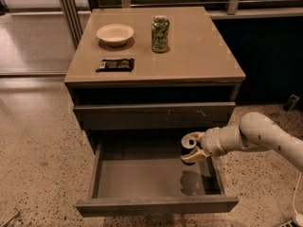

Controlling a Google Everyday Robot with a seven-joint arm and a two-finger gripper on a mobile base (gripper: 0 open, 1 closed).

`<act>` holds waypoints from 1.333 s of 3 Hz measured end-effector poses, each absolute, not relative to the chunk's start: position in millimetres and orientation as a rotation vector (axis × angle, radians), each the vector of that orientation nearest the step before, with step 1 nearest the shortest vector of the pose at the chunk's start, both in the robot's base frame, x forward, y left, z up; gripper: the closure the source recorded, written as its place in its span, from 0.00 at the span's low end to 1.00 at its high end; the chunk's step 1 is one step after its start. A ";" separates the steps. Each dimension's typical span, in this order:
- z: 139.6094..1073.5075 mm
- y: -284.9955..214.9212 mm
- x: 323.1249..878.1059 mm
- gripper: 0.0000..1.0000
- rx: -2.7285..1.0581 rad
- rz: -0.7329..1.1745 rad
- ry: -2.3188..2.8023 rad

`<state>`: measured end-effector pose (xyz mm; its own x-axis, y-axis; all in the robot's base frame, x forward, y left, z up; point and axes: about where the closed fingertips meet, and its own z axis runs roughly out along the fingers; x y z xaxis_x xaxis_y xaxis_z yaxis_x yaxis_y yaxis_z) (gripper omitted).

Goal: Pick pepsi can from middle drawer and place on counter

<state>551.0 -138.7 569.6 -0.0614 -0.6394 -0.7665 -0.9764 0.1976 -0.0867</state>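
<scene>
The middle drawer (142,176) is pulled open at the bottom of the cabinet, and its tray holds nothing but a shadow at the right. My gripper (191,149) hangs above the drawer's right rear part, reaching in from the right. It is shut on the pepsi can (186,151), a dark can mostly hidden between the pale fingers (195,157). The can is lifted off the drawer floor, below the level of the counter (203,51).
On the counter stand a green patterned can (160,33), a pale bowl (115,33) and a flat black packet (115,64). A closed drawer front with pale scratches (154,115) sits above the open drawer. Speckled floor surrounds the cabinet, and railings stand behind it.
</scene>
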 end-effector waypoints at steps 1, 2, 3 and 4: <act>580.1 -137.3 555.7 1.00 -1.477 0.651 1.786; 638.8 -139.2 565.5 1.00 -1.403 0.681 1.796; 727.5 -146.6 575.7 1.00 -1.345 0.653 1.808; 842.4 -150.0 587.2 1.00 -1.328 0.561 1.769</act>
